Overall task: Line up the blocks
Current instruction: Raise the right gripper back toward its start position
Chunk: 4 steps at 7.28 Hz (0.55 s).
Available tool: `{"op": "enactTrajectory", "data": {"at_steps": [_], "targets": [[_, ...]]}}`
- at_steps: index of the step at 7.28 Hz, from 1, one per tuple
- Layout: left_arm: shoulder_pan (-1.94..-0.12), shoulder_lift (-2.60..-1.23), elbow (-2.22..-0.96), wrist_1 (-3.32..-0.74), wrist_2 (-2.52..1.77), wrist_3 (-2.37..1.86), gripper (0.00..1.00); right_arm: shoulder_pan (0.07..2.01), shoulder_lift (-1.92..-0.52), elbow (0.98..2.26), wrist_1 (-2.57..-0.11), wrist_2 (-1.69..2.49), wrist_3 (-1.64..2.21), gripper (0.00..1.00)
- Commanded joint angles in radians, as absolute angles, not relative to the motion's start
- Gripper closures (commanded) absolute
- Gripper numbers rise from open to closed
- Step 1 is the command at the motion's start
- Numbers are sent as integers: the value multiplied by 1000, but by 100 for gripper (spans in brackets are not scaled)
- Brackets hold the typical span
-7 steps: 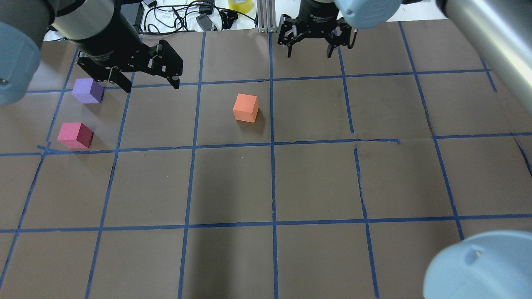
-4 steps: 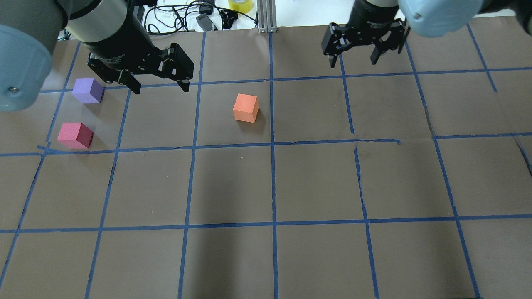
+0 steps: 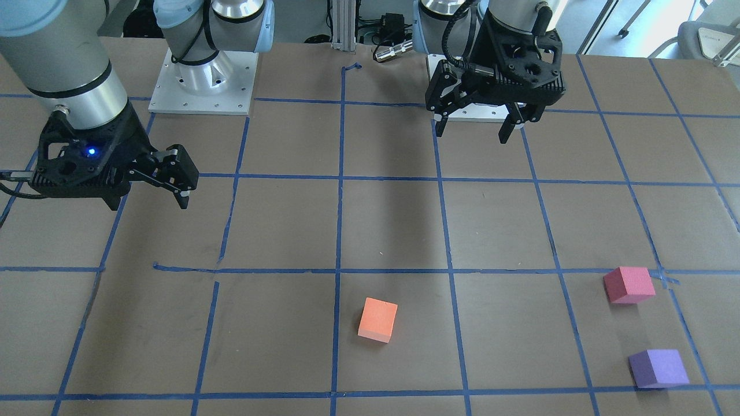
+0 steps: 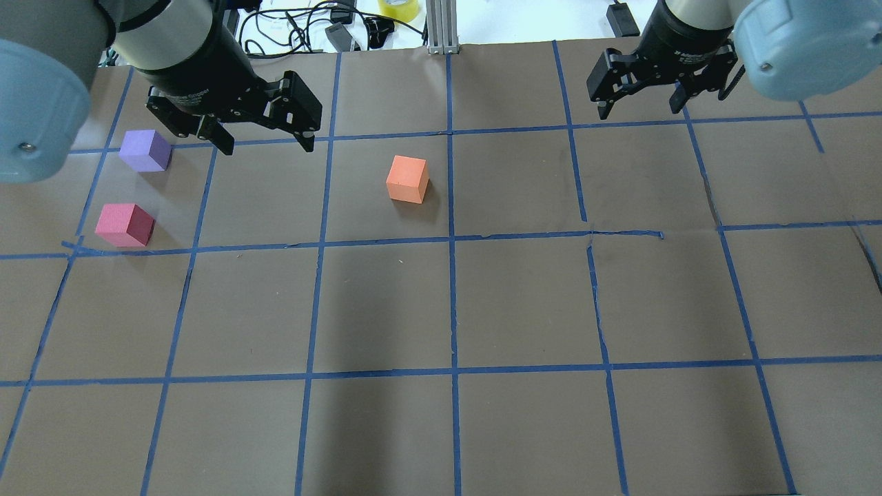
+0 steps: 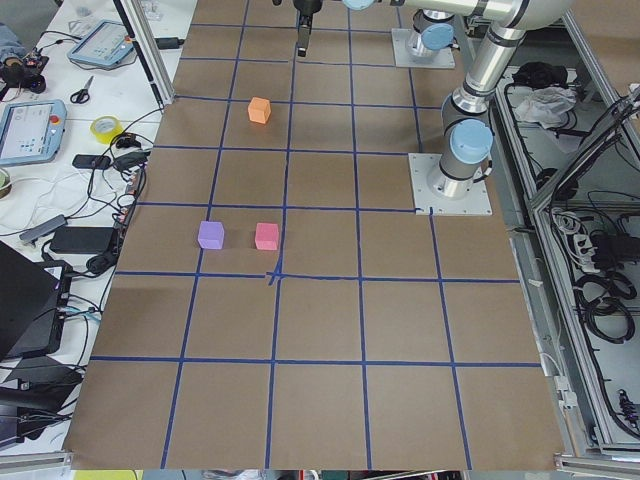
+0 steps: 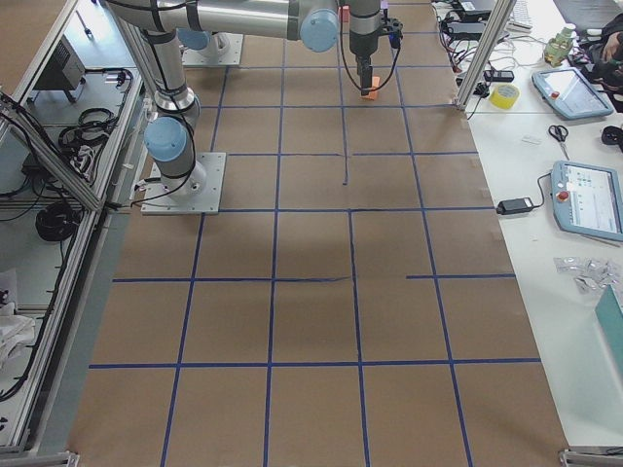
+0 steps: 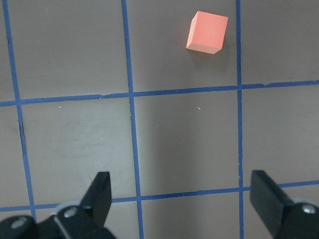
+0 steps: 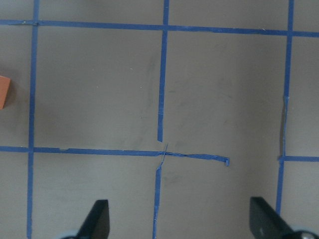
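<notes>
Three blocks rest on the brown table. The orange block point(image 4: 407, 179) lies near the middle-far part, and shows in the front view point(image 3: 377, 319) and the left wrist view point(image 7: 207, 33). The purple block point(image 4: 145, 150) and the pinkish-red block point(image 4: 125, 224) sit apart at the left, with the purple one farther back. My left gripper point(image 4: 267, 145) is open and empty, hovering between the purple and orange blocks. My right gripper point(image 4: 641, 110) is open and empty at the far right, away from all blocks. The orange block's edge shows in the right wrist view point(image 8: 4, 92).
Blue tape lines point(image 4: 451, 241) form a grid on the brown paper. Cables, a yellow tape roll point(image 4: 398, 7) and an aluminium post point(image 4: 438, 27) lie beyond the far edge. The arms' base plates point(image 3: 202, 86) stand on the robot's side.
My right gripper has moved to the right along the table's far edge, staying open. My left gripper shifted slightly right, then held still. The blocks have not moved.
</notes>
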<state>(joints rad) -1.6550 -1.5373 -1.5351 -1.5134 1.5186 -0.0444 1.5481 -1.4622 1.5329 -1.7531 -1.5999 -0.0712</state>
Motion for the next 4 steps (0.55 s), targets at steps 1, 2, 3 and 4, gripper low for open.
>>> {"op": "enactTrajectory", "data": {"at_steps": [1,2,3,4], "targets": [[-1652,-1545,-1526,-1506,1513,-41,0,1560,-1515,1555,-1642,-1649,-64,0],[-1652,-1551,-1543,-1432,1487,-40,0,1563,-1525,1566,-1632,-1644,-64,0],[-1652,-1558,-1542,-1424,1488,-37,0,1563,-1514,1566,-1631,-1660,-77,0],[-1652,-1565,-1534,-1417,1486,-50,0,1563,-1517,1566,-1629,-1658,-77,0]]}}
